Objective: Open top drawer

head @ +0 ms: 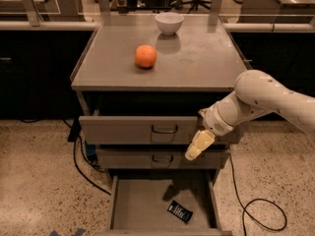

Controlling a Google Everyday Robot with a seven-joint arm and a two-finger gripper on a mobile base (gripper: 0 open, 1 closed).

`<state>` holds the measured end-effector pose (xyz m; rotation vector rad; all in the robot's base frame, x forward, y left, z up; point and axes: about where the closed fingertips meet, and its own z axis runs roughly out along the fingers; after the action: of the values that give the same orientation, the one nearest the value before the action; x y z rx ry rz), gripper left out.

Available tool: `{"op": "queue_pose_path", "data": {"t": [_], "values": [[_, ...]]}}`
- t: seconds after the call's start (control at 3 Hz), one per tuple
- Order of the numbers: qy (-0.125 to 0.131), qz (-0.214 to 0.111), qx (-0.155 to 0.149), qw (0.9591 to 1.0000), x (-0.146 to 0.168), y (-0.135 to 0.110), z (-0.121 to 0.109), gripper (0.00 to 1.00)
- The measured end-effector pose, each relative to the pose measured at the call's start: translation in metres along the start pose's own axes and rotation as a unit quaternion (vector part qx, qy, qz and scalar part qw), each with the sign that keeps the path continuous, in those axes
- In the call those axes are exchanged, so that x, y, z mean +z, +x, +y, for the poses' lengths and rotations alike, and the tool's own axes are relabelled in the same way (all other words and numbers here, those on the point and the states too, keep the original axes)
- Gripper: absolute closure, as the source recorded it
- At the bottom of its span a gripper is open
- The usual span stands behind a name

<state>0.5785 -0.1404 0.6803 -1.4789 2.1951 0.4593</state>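
The top drawer [128, 130] is the uppermost gray metal front under the cabinet top, with a small dark wire handle [165, 129] at its centre. It stands pulled out a little, with a dark gap above it. My gripper [197, 145], cream-coloured on a white arm coming in from the right, hangs in front of the drawer's right end. It points down-left, its tip over the seam between the top and middle drawers. It is to the right of the handle and apart from it, and holds nothing I can see.
The middle drawer [123, 159] is nearly shut. The bottom drawer [147, 200] is pulled far out, with a small black packet [179, 211] in it. An orange [145, 56] and a white bowl [169, 23] sit on the cabinet top [197, 58]. Cables [256, 205] lie on the floor.
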Motion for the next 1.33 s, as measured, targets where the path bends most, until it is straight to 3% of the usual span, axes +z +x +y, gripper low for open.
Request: {"op": "queue_pose_path", "data": {"t": [0.33,0.67,1.33], "values": [[-0.037,-0.002,0.011,0.9992,-0.009,0.014,0.035,0.0],[-0.037,-0.002,0.01,0.9992,-0.009,0.014,0.035,0.0],[-0.009,-0.028,-0.019,0.9994,-0.046,-0.032,0.014,0.0]]}}
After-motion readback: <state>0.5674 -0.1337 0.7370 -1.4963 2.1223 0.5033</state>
